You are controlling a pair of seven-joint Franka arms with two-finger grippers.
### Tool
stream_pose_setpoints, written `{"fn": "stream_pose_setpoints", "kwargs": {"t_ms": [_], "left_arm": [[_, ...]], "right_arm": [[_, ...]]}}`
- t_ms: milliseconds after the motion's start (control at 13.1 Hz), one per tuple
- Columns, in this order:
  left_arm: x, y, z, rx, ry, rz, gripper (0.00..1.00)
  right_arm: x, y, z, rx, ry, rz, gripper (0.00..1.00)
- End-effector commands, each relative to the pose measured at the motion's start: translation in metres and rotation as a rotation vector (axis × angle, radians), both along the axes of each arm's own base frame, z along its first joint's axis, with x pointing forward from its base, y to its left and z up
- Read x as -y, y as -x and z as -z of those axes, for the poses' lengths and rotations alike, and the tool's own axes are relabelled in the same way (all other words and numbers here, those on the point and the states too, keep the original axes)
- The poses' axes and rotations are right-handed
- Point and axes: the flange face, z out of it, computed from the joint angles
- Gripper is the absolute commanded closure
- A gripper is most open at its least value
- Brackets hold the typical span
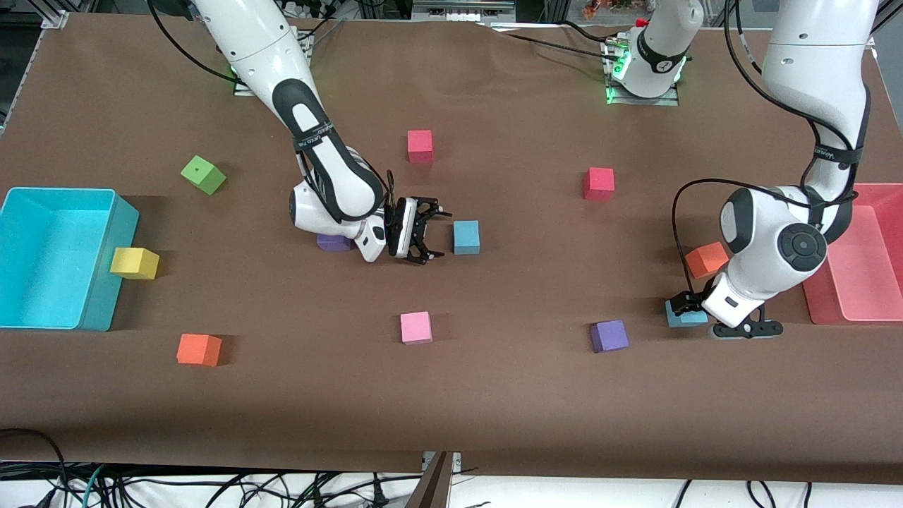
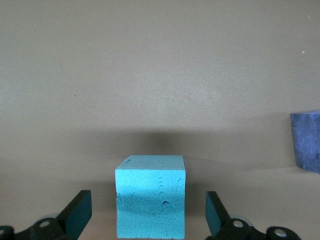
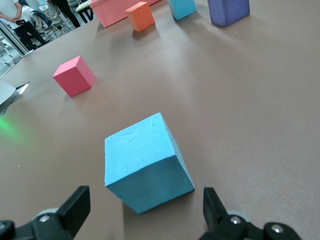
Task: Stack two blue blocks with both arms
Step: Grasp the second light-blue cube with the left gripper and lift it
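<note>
A brown mat [image 1: 494, 395] covers the table. The left gripper [image 2: 147, 220] is open above one blue block [image 2: 150, 196] near the red tray [image 1: 857, 261]. The right gripper [image 1: 427, 231] is open beside the other block [image 1: 466, 236], mid-table.

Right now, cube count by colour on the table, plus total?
Light-blue cubes: 2
Purple cubes: 2
Orange cubes: 2
Red cubes: 2
Green cube: 1
Yellow cube: 1
Pink cube: 1
Total: 11
</note>
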Motion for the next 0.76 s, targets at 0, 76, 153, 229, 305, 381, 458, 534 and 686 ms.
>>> {"fn": "stream_pose_setpoints", "kwargs": {"t_ms": [0, 76, 153, 229, 305, 381, 458, 534, 686], "left_arm": [[0.000, -0.004, 0.012, 0.010, -0.022, 0.022, 0.00], [0.000, -0.001, 0.015, 0.002, -0.022, 0.021, 0.00], [0.000, -0.001, 0.017, -0.001, -0.022, 0.021, 0.00], [-0.001, 0.001, 0.019, -0.005, -0.023, 0.020, 0.00], [-0.001, 0.001, 0.022, -0.010, -0.024, 0.027, 0.06], [-0.003, 0.002, 0.024, -0.013, -0.026, 0.028, 0.24], [-0.008, 0.002, 0.026, -0.016, -0.032, 0.023, 0.33], [-0.007, 0.002, 0.026, -0.018, -0.033, 0.025, 0.34], [-0.006, 0.003, 0.026, -0.019, -0.032, 0.026, 0.47]], "right_arm": [[-0.003, -0.004, 0.000, 0.018, -0.021, 0.003, 0.00], [-0.002, -0.005, 0.000, 0.018, -0.022, 0.002, 0.00], [-0.001, -0.005, 0.000, 0.019, -0.021, 0.002, 0.00], [-0.002, -0.004, 0.000, 0.016, -0.032, -0.007, 0.00], [-0.001, -0.003, 0.000, 0.018, -0.045, -0.021, 0.00], [0.002, -0.003, 0.001, 0.022, -0.050, -0.026, 0.00], [0.004, -0.004, 0.002, 0.031, -0.050, -0.030, 0.00], [0.005, -0.004, 0.003, 0.038, -0.050, -0.034, 0.00], [0.005, -0.003, 0.003, 0.036, -0.052, -0.035, 0.00]]}}
